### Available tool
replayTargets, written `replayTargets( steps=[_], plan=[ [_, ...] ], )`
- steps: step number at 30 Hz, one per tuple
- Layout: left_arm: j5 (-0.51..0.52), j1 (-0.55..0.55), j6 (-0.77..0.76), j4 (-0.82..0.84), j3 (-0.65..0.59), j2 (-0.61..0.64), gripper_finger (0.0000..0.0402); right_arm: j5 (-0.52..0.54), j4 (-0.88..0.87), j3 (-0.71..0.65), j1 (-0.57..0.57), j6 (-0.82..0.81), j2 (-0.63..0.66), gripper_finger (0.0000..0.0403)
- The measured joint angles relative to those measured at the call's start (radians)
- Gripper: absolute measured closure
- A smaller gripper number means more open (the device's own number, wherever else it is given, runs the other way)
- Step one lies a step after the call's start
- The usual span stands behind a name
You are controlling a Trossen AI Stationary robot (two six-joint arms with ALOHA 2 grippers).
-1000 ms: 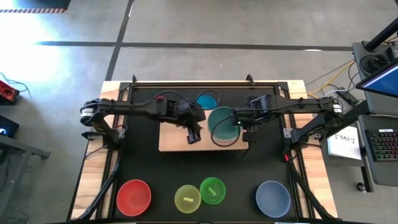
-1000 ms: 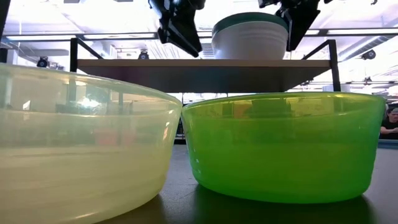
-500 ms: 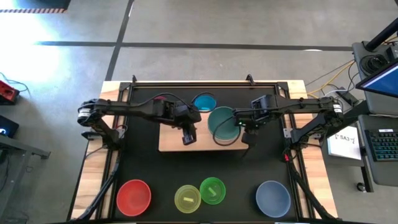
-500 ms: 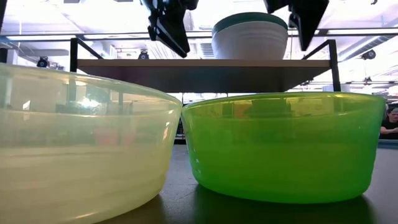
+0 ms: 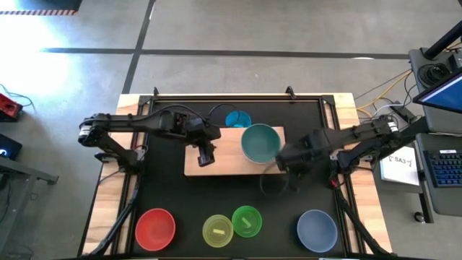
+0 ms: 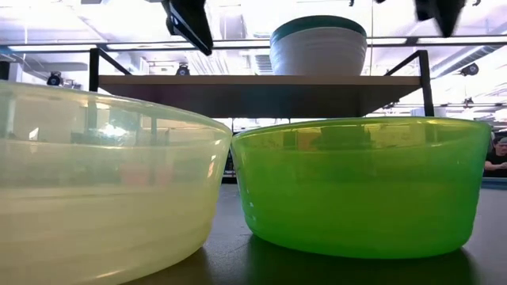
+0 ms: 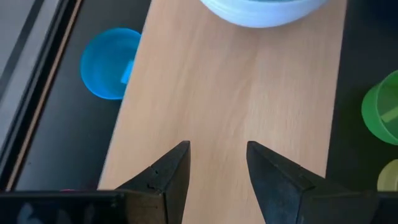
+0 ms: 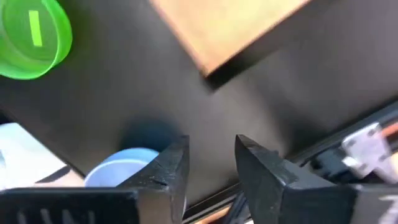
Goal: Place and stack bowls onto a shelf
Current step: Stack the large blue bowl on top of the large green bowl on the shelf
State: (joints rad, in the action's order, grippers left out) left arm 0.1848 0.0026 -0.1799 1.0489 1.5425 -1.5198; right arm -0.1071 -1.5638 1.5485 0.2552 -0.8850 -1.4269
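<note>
A teal-green bowl sits nested in a white bowl (image 5: 260,142) on the right part of the light-wood shelf (image 5: 224,160); in the low view the stack (image 6: 319,46) stands on the shelf top (image 6: 257,81). My left gripper (image 5: 206,155) is open and empty above the shelf's left part (image 7: 214,162). My right gripper (image 5: 281,165) is open and empty above the black mat, just off the shelf's near right corner (image 8: 211,168). The cyan bowl (image 5: 237,118) rests on the mat behind the shelf. The magenta bowl is barely in view.
Along the table's near edge stand the red bowl (image 5: 155,227), the yellow-green bowl (image 5: 217,230), the bright green bowl (image 5: 246,220) and the slate-blue bowl (image 5: 317,230). The shelf's left half is bare wood. A black frame runs round the mat.
My right gripper has drawn away from the bowl stack, toward the table's near right and upward, off the shelf. My left gripper has gone toward the table's left edge and risen a little. The bowl stack has stayed in place on the shelf.
</note>
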Motion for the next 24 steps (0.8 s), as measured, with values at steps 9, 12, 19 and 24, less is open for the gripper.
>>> replayTargets(
  steps=[9, 12, 19, 24],
  plan=[
    [0.000, -0.011, 0.071, 0.000, 0.000, 0.050, 0.0260, 0.001, 0.044, -0.022, 0.261, -0.374, -0.011, 0.0238],
    [0.000, -0.027, 0.094, 0.000, 0.000, 0.062, 0.0260, 0.005, 0.058, -0.037, 0.324, -0.451, -0.044, 0.0237],
    [0.020, -0.045, 0.118, 0.000, 0.000, 0.103, 0.0260, 0.002, 0.090, -0.062, 0.420, -0.473, -0.123, 0.0239],
    [0.026, -0.045, 0.095, 0.001, 0.000, 0.138, 0.0260, 0.002, 0.089, -0.093, 0.445, -0.479, -0.142, 0.0231]
  ],
)
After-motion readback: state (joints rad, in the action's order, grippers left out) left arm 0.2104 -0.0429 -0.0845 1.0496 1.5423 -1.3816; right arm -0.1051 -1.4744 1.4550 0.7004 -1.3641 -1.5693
